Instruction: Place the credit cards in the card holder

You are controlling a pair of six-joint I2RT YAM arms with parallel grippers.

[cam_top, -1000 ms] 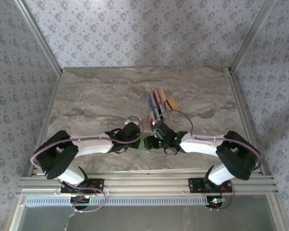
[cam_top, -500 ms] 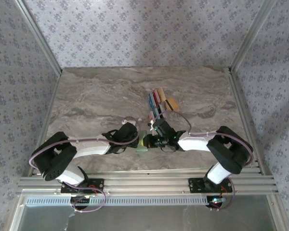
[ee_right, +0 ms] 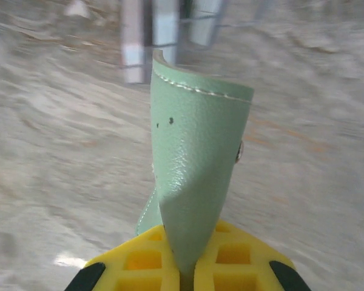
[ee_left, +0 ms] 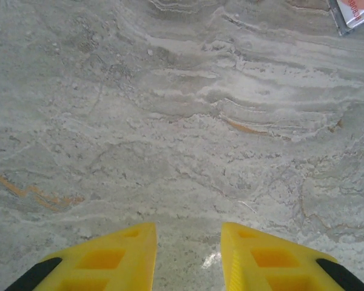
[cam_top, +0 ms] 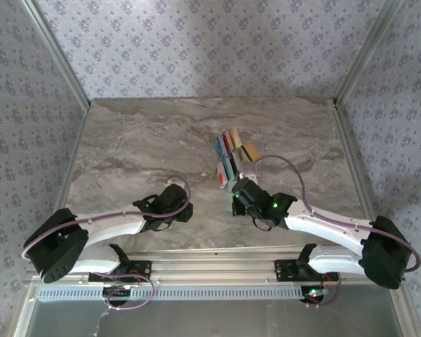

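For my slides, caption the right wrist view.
Right gripper shut on the sage-green card holder, blurred cards beyond.

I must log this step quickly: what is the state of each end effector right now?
Left end effector: open, holding nothing.
Right end effector: closed on the sage-green card holder.

Glossy white shells and black joint housings on left arm [cam_top: 116,223] and right arm [cam_top: 330,226], a lilac cable [cam_top: 269,156] looping along each, black base mounts [cam_top: 119,270], small green light [cam_top: 274,206] at the right wrist, left gripper [ee_left: 187,233] and right gripper [ee_right: 181,267] with yellow latticed fingers [ee_left: 118,254], black pads [ee_left: 33,274]
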